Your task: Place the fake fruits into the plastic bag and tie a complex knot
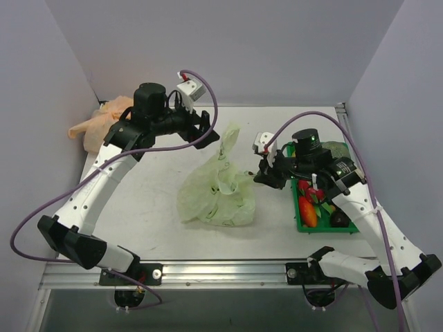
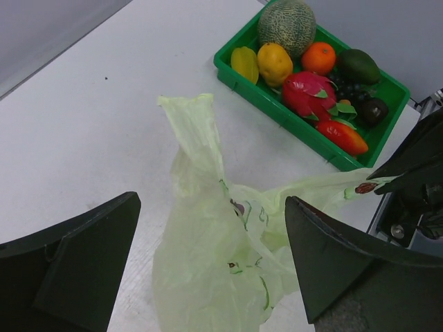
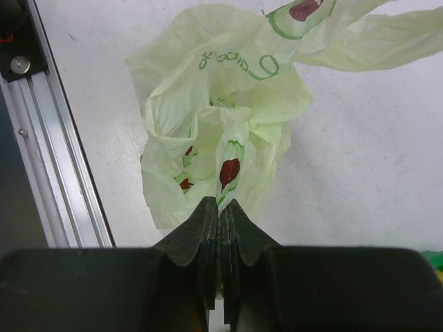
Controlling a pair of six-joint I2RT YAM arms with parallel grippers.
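Right gripper [image 3: 221,220] is fully closed and pinches a thin fold of the plastic bag [image 3: 214,124] between its pads. In the top view it sits at the bag's right edge. Left gripper [image 2: 212,207] is wide open with nothing in it. It hovers above the bag's upper end, upper centre-left in the top view. There's one bag, crumpled at the centre of the white table [image 1: 138,200]. Its long axis runs roughly bottom to top of the top view, leaning slightly right. One loop handle [image 2: 190,117] points toward the top of the frame, near the left fingers. A second strip stretches right into the right pinch. The film is thin, crinkly, translucent pale green, printed with green-and-brown avocado motifs. I count nine fake fruits, all in the green plastic tray [image 2: 277,114] at right, one of each:
- netted melon [image 2: 287,24]
- ridged yellow starfruit [image 2: 244,63]
- yellow rounded fruit [image 2: 275,63]
- orange [image 2: 318,57]
- green avocado [image 2: 356,66]
- pink dragon fruit [image 2: 308,93]
- dark grape cluster [image 2: 349,90]
- dark round piece [image 2: 374,111]
- long red-orange piece [image 2: 342,137]

One peach-orange bag [image 1: 97,124] is bunched at upper left.
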